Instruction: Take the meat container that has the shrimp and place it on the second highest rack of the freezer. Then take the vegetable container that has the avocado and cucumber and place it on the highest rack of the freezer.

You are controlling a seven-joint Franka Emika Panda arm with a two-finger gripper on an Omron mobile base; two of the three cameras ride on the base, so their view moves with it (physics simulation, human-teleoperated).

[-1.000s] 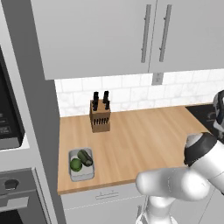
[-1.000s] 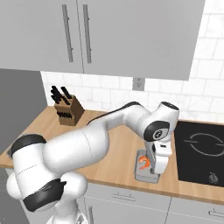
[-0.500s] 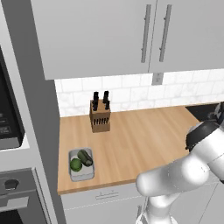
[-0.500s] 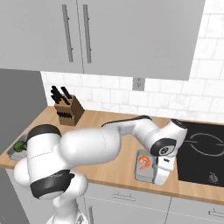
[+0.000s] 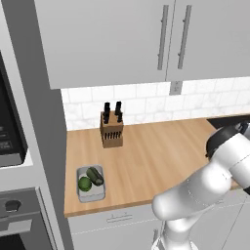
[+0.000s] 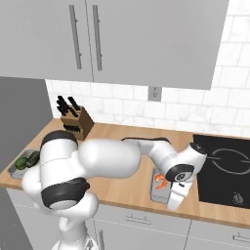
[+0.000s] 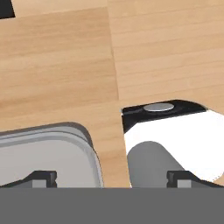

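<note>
While the arm has swung lower and further toward the front edge of the counter (image 6: 122, 146) than it was a moment ago, the gripper (image 6: 177, 196) now hangs right beside the meat container (image 6: 158, 188), down at the counter's front edge next to the black stove top (image 6: 224, 166); the shrimp (image 6: 160, 180) sits inside that grey tray as a small orange curl; a second ago the hand was higher and right over the tray, so it looks like the robot is getting down low to grab the tray's rim. In the hand view the grey rim of the meat container (image 7: 65, 140) fills the lower left, with one dark fingertip (image 7: 41, 177) over it and the other fingertip (image 7: 181, 177) far off to the side, so the fingers are spread wide and hold nothing yet. That likely means the first pick-up is still to come, and no tray has gone to the freezer. The vegetable container (image 5: 91, 184) waits at the far left front corner of the counter, with the avocado (image 5: 85, 183) and the cucumber (image 5: 95, 176) side by side in it. A knife block (image 5: 111, 131) stands near the back wall, well apart from both trays; nothing sits between the hand and the shrimp tray; the robot's own big white arm crowds the space there.
</note>
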